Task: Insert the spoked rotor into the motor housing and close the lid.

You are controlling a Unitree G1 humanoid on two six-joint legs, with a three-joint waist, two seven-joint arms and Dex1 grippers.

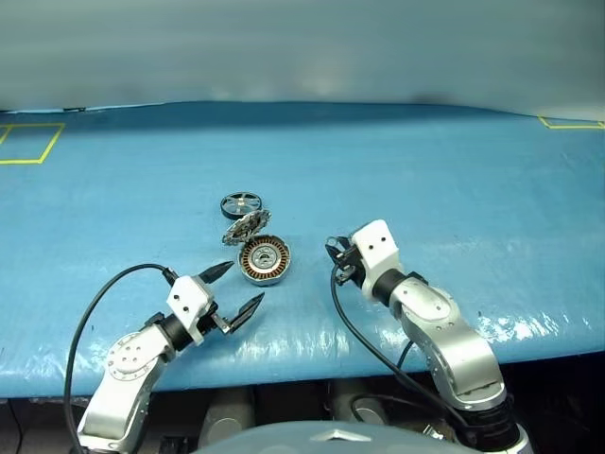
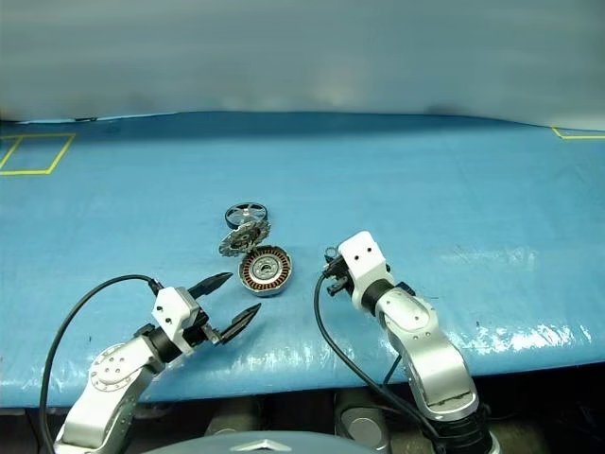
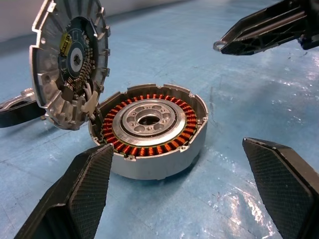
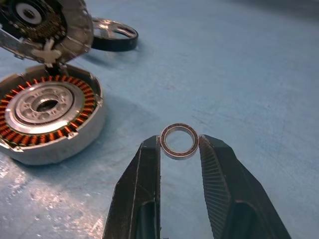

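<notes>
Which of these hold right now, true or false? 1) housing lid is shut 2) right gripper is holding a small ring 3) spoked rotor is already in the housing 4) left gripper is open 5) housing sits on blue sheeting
1) False. The lid stands tilted up off the motor housing, and the copper windings show.
2) True. The right gripper is shut on a small thin ring pinched between its fingertips.
3) False. The spoked rotor lies on the table beyond the lid.
4) True. The left gripper is open, empty, near the housing.
5) True. It rests on the blue table cover.
</notes>
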